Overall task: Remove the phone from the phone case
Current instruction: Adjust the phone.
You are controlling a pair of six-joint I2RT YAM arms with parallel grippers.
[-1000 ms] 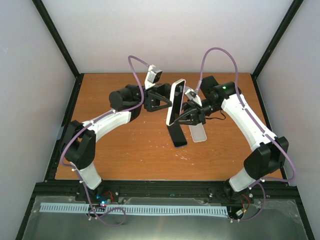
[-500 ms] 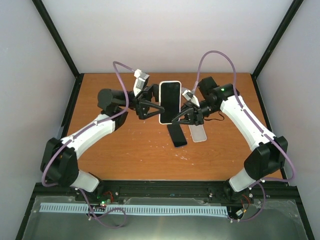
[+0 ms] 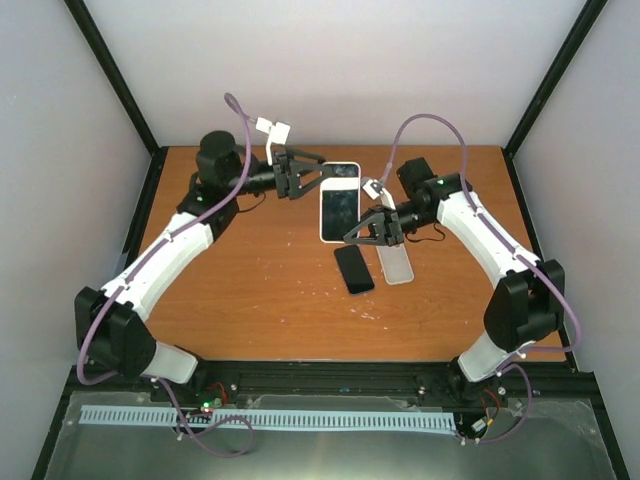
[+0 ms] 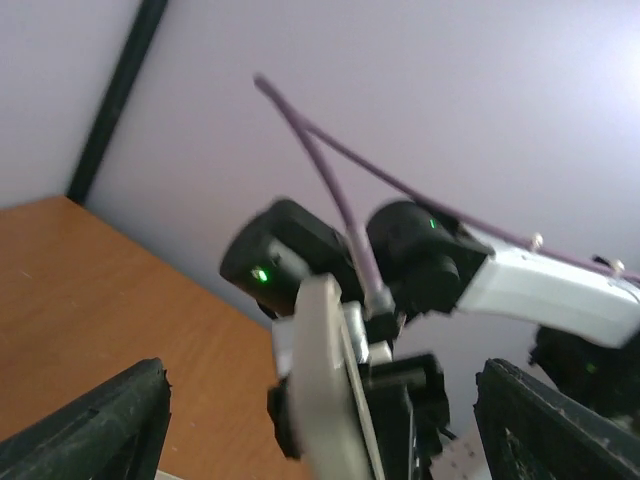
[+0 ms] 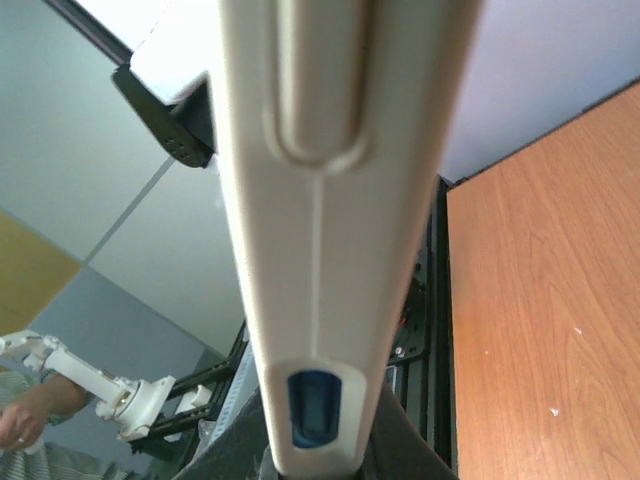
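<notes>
The phone in its white phone case (image 3: 340,202) is held up above the table, its dark screen facing the top camera. My right gripper (image 3: 354,234) is shut on its lower right edge. In the right wrist view the case's edge (image 5: 330,200) fills the frame, with a port cutout near the dark fingers (image 5: 405,450). My left gripper (image 3: 321,172) is open at the phone's top left corner. In the left wrist view the case's edge (image 4: 330,390) stands between the wide-apart fingertips (image 4: 90,430), touching neither.
A bare black phone (image 3: 353,268) lies on the wooden table (image 3: 250,280) under the held phone. A pale, see-through case (image 3: 397,262) lies just right of it. Black frame posts and white walls enclose the table.
The held phone has turned from edge-on to screen-up. My left arm has stretched toward the far left, its gripper drawn back to the phone's top corner. The right gripper has closed on the case.
</notes>
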